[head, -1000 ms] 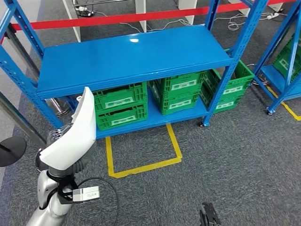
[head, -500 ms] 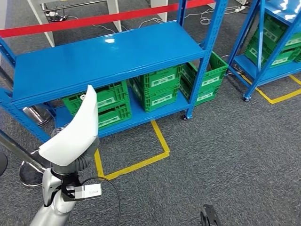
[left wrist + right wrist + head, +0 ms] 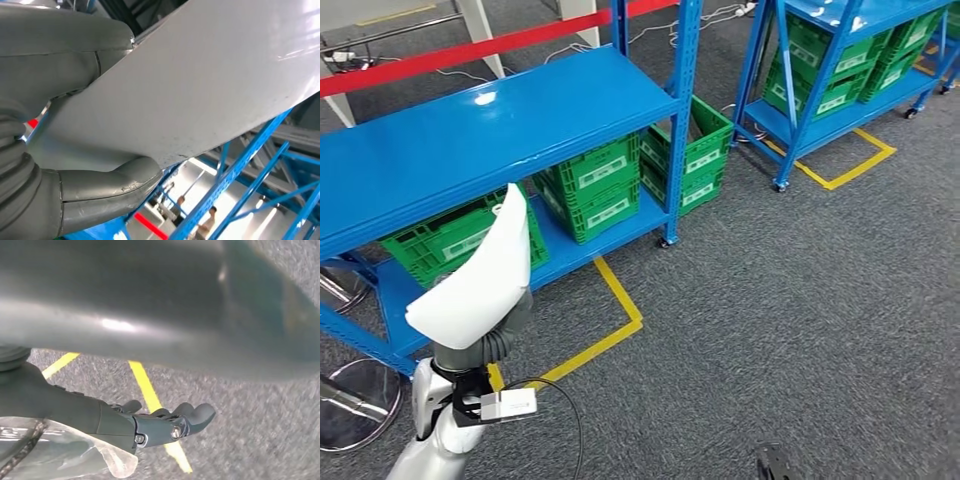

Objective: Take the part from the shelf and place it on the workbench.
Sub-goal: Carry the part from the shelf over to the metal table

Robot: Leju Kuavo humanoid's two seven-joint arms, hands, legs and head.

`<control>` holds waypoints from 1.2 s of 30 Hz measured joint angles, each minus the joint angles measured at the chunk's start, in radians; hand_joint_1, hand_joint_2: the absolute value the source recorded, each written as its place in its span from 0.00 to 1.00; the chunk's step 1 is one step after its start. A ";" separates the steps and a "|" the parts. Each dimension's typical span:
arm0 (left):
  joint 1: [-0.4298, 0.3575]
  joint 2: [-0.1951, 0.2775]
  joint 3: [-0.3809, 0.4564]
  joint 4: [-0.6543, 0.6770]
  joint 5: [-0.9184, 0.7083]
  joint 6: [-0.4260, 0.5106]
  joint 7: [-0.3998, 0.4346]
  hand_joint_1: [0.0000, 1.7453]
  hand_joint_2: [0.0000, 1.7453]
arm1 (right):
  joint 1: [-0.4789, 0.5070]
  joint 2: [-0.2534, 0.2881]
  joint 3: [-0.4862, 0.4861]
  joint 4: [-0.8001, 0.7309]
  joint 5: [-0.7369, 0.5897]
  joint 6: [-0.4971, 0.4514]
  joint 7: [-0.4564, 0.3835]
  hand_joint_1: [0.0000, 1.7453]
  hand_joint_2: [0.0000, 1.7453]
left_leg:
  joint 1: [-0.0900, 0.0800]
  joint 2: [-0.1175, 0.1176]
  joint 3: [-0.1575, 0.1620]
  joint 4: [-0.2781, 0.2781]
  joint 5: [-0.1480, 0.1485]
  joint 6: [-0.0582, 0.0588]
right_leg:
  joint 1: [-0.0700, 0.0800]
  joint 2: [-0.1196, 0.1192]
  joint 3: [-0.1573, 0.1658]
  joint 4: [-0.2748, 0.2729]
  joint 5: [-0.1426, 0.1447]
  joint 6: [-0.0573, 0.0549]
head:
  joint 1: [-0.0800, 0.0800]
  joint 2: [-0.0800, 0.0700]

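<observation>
So the whole room has slid left in the head view over the last second, and that's the robot turning right, not anything on the floor moving. The shelf (image 3: 493, 125) with its green crates (image 3: 595, 185) has drifted toward the left edge, a second rack (image 3: 841, 60) has swung in at the far right, and the yellow floor tape (image 3: 618, 300) went with them. The part (image 3: 478, 280), that curved white shell, sits in the same spot relative to the body the whole time, up in the left hand (image 3: 505, 335) in front of the chest and well clear of the shelf. From the wrist camera you can see the thumb and a finger wrapped round the shell's narrow end, one on each face, so the hold looks solid to me. The right hand (image 3: 166, 425) hangs low over the carpet, fingers loosely curled, nothing in it. My read: the pickup is done and it's mid-turn toward the workbench, which I can't spot yet. It still has to finish turning, walk over and set the part down.
</observation>
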 joint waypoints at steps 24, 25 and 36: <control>0.028 -0.015 -0.032 -0.033 -0.024 0.001 0.061 1.00 1.00 | 0.057 -0.033 -0.007 -0.116 0.065 -0.069 0.023 0.00 0.00 | 0.005 0.097 -0.094 0.242 -0.156 -0.046 | -0.010 -0.095 0.003 0.002 -0.008 -0.001 | 0.008 0.000; 0.029 -0.013 -0.040 -0.034 -0.024 0.001 0.069 1.00 1.00 | 0.061 -0.035 -0.008 -0.126 0.071 -0.073 0.025 0.00 0.00 | 0.005 0.095 -0.104 0.264 -0.155 -0.044 | -0.008 -0.080 0.003 0.002 -0.007 -0.002 | 0.008 0.000; 0.004 -0.017 -0.111 -0.040 -0.024 0.000 0.086 1.00 1.00 | 0.131 -0.047 -0.040 -0.210 0.094 -0.092 0.059 0.00 0.00 | 0.007 0.057 0.013 -0.026 -0.005 -0.003 | -0.008 -0.043 -0.056 0.060 -0.026 0.038 | 0.006 0.000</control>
